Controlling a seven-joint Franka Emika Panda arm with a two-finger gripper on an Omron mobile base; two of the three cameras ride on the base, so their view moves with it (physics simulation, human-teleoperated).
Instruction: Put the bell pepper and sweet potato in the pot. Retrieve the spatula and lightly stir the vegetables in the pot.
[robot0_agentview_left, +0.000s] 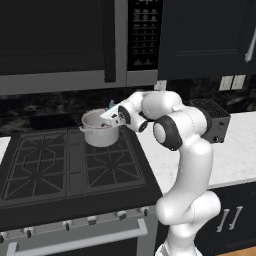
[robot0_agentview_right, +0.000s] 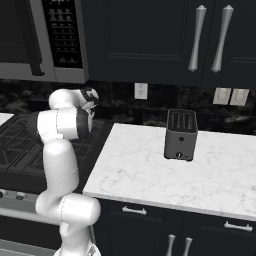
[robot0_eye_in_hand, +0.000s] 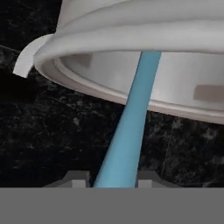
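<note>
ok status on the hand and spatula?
Hand at pot rim, spatula handle between its fingers, blade reaching into pot. Grip itself unclear. Nothing in the way.

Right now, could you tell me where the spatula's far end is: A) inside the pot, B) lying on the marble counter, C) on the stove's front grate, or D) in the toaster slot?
A: in the hand view the teal spatula runs up from between the gripper fingertips, over the rim and into the off-white pot.

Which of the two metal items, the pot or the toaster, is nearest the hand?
The pot, the matte off-white one on the stove's back right burner: the hand is at its rim. The dark toaster stands apart on the white counter.
</note>
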